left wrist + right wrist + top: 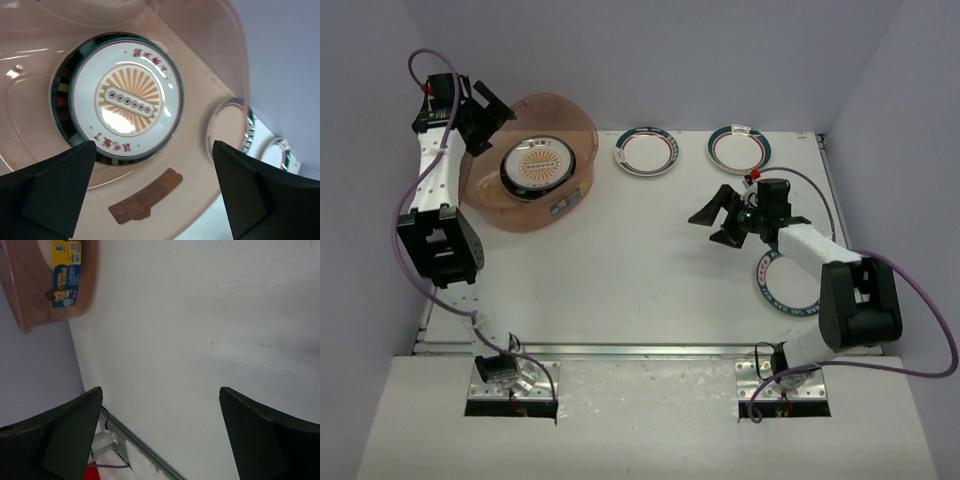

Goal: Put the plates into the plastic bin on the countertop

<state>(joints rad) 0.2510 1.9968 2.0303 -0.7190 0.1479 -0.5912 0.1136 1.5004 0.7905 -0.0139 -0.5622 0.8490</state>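
The pinkish translucent plastic bin (488, 195) stands at the back left of the white countertop (620, 270). Inside it an orange sunburst plate (536, 164) lies on top of a dark-rimmed plate; both show in the left wrist view (127, 95). My left gripper (488, 118) hangs open and empty over the bin's back left rim. Two teal-red banded plates (645, 150) (739, 148) lie at the back. A teal-lettered plate (782, 288) lies partly under my right arm. My right gripper (720, 220) is open and empty above the countertop.
The bin's label shows in the right wrist view (66, 274). A metal rail (620, 349) runs along the countertop's front edge. Grey walls stand at the back and both sides.
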